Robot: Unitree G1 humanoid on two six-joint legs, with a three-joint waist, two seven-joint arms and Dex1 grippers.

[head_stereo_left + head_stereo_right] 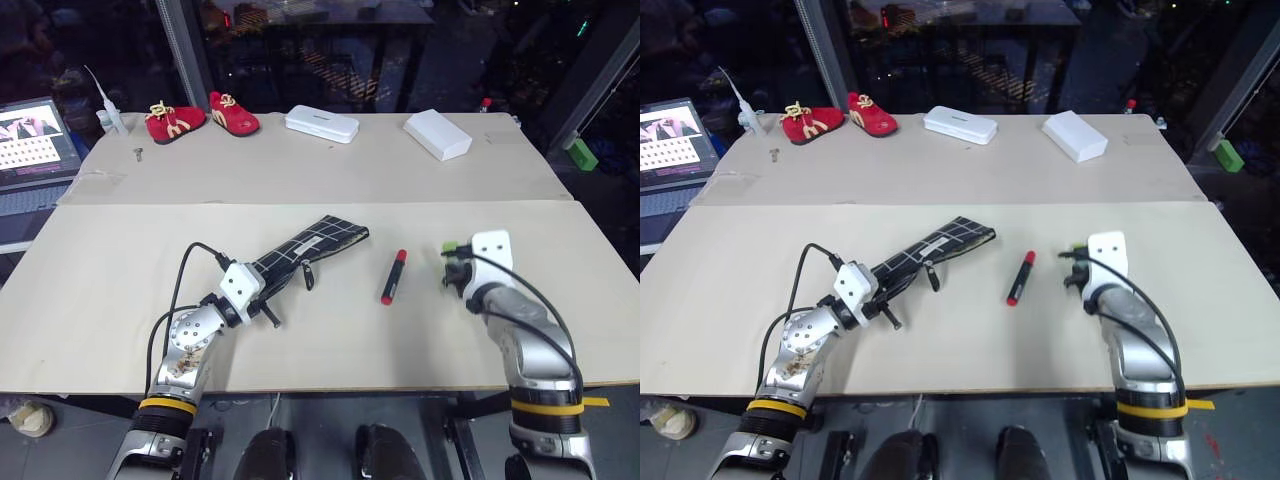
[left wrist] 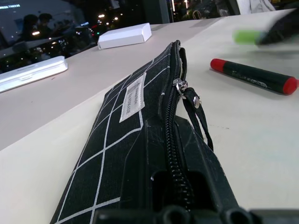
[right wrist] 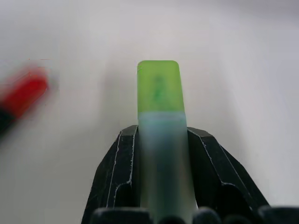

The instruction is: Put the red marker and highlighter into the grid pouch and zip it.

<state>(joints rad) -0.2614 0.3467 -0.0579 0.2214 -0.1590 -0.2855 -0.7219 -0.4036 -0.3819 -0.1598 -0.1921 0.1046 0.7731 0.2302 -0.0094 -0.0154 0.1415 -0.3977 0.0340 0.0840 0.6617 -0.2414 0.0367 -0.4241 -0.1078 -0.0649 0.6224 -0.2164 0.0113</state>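
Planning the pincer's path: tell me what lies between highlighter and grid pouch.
The red marker lies on the table between the highlighter and grid pouch, in the left eye view.

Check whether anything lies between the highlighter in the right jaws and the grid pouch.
Only the red marker lies on the table between the highlighter, held in the right gripper, and the grid pouch, which the left gripper holds by its near end.

Black grid pouch (image 2: 117, 154) with thin white grid lines, white label, black zipper; light-green translucent highlighter (image 3: 159, 116) between the black fingers (image 3: 117, 172); red marker (image 1: 393, 277) with black body, lying beside that hand
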